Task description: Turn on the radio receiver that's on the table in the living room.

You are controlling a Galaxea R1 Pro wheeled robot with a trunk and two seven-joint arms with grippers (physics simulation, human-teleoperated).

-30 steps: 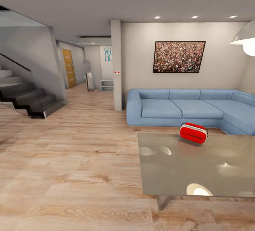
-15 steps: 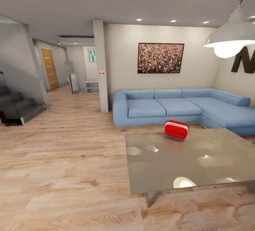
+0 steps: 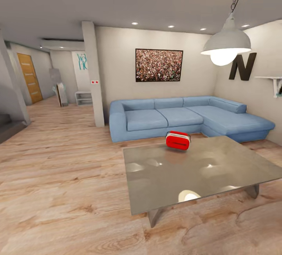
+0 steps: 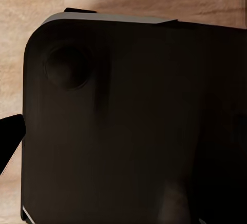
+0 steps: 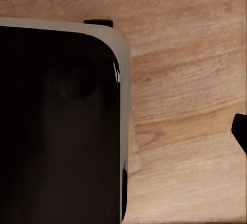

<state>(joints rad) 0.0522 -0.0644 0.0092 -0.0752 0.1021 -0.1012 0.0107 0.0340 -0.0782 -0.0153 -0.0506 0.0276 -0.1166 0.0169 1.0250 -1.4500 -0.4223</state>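
The red radio receiver with white side trim stands on the far edge of the table, a low glossy grey one, in the head view. It sits near the middle of the table's far edge, just in front of the blue sofa. The living room has a pale plank floor and beige walls. One dark fingertip of my left gripper shows at the frame edge over the floor, and one fingertip of my right gripper likewise. Both sit far from the frame's middle, with nothing held.
A white pendant lamp hangs above the table's right side. A pillar stands left of the sofa, with a hallway and door beyond. My dark base is in the wrist views. Open floor lies between me and the table.
The head camera has swung right: the stairs slid off the left, and the wall letter N and a shelf came in. The radio still sits at the same spot on the table.
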